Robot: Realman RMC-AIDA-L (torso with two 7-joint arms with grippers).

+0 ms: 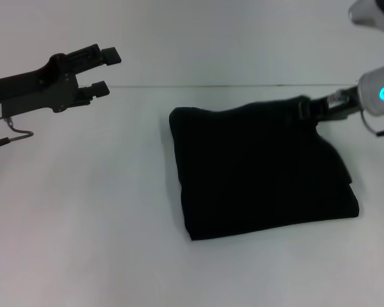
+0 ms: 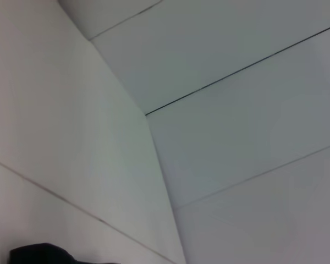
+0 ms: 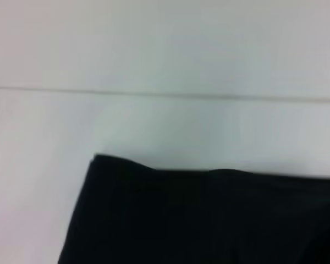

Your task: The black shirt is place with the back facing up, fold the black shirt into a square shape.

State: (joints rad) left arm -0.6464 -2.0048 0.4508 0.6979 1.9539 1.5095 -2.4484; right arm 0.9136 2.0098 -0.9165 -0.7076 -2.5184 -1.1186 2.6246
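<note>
The black shirt (image 1: 259, 169) lies folded into a rough square in the middle of the white table (image 1: 83, 224), plain side up, no lettering showing. The right wrist view shows its far edge and one corner (image 3: 209, 220) up close. My right gripper (image 1: 312, 109) is low at the shirt's far right corner, dark against the fabric. My left gripper (image 1: 105, 72) hovers well to the left of the shirt, raised above the table, open and holding nothing.
The table's far edge meets a pale wall (image 1: 192, 38) just behind the shirt. A thin seam (image 2: 236, 71) crosses the pale surfaces in the left wrist view.
</note>
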